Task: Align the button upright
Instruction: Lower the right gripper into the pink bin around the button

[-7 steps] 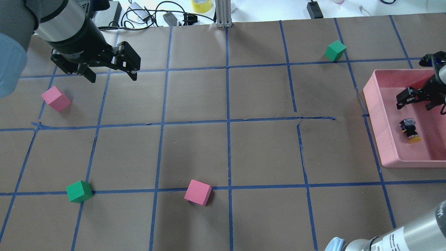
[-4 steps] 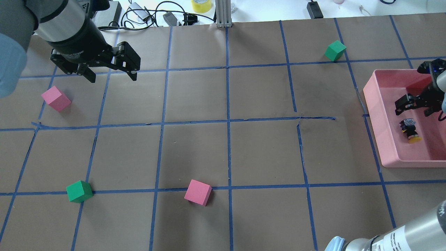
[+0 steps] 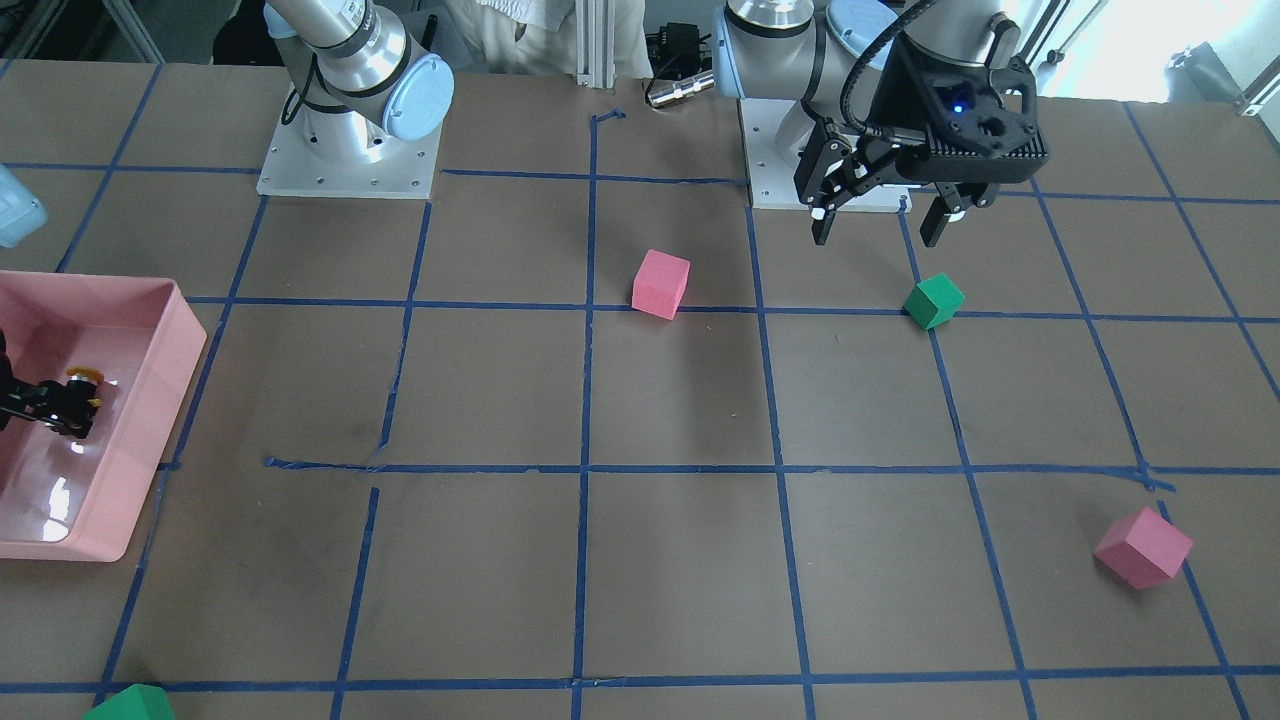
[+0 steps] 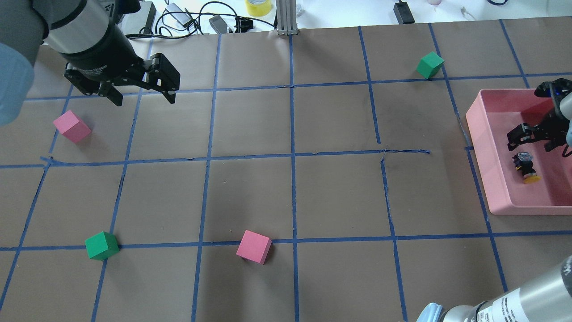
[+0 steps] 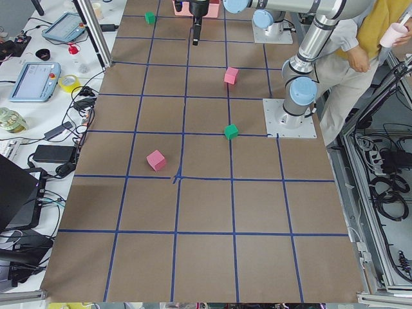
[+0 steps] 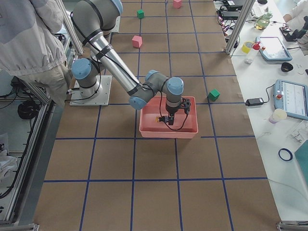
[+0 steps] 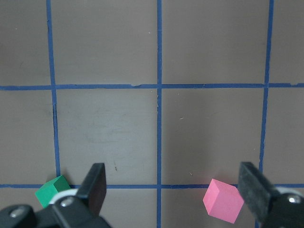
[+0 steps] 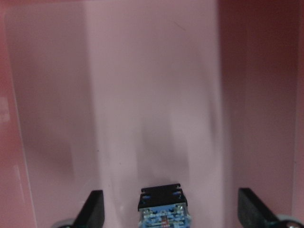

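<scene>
The right gripper (image 4: pixel 535 137) is poised over the tray (image 4: pixel 485 147) with its 2 fingers (image 4: pixel 514 135) spread wide so that the toppled button (image 4: pixel 526 166) can be straddled.

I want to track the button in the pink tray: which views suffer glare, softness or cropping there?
Overhead exterior: the button is small but crisp; the pink tray runs off the right edge. Exterior front-facing: white glare patches on the tray floor, button partly hidden at the left edge. Right wrist-mounted: pale sheen streaks the floor, focus is soft, and the bottom edge cuts the button.
</scene>
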